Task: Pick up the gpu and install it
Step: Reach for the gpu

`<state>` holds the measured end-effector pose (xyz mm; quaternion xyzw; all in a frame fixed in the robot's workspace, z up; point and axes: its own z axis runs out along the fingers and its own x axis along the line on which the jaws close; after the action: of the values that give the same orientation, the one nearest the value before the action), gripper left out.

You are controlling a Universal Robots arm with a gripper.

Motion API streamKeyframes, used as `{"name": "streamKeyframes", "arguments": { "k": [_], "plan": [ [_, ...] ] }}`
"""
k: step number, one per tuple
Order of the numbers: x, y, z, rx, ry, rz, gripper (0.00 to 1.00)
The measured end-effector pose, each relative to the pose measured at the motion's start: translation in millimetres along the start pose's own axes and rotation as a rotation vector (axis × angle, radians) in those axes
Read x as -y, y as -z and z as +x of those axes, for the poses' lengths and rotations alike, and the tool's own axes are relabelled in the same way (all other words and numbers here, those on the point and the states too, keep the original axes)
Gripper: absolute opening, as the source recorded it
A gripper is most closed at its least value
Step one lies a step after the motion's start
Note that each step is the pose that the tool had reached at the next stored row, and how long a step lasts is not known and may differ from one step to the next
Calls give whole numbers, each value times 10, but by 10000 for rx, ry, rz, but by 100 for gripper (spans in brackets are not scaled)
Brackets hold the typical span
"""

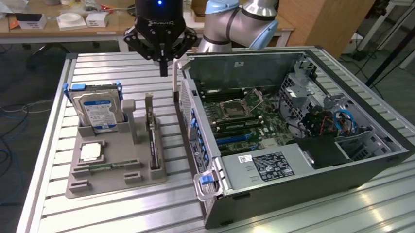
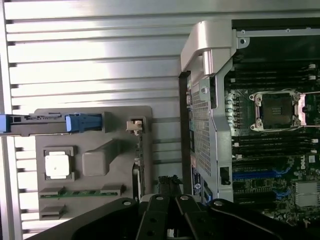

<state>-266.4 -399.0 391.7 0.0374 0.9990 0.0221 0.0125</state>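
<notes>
Hovering with fingers pressed together and empty, the gripper (image 1: 163, 69) (image 2: 168, 190) sits above the gpu (image 1: 151, 138) (image 2: 140, 165), which stands on edge in the grey holder (image 1: 110, 182) beside the computer case (image 1: 324, 194).

A: What sort of place is this?
B: A robotics lab or workshop: a robot arm (image 1: 250, 22) over a slatted aluminium worktop (image 1: 97, 213), an opened computer case (image 1: 292, 206) beside its hand (image 1: 163, 73), a grey parts fixture (image 1: 113, 182) below.
A: Anything else?
B: Beyond the hand, a cluttered desk (image 1: 39, 33); loose cables (image 1: 19, 109) on the floor (image 1: 16, 155).
</notes>
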Motion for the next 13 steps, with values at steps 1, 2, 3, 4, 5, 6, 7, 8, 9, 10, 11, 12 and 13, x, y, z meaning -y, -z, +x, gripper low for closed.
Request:
{"name": "streamKeyframes", "arguments": {
  "k": [1,2,3,4,5,6,7,8,9,10,11,12,13],
  "plan": [
    [0,0,8,0,-1,0,11],
    [1,1,16,0,0,0,11],
    [2,1,25,-1,0,0,11],
    [2,1,33,0,0,0,11],
    [3,1,42,0,0,0,11],
    [4,1,51,0,0,0,11],
    [4,1,60,0,-1,0,11],
    [5,2,69,0,0,1,11],
    [6,2,79,0,-1,0,11],
    [7,2,89,0,-1,1,11],
    [7,2,98,0,-1,1,11],
    [8,2,109,0,-1,0,11],
    [9,3,120,0,-1,1,11]
  ]
}}
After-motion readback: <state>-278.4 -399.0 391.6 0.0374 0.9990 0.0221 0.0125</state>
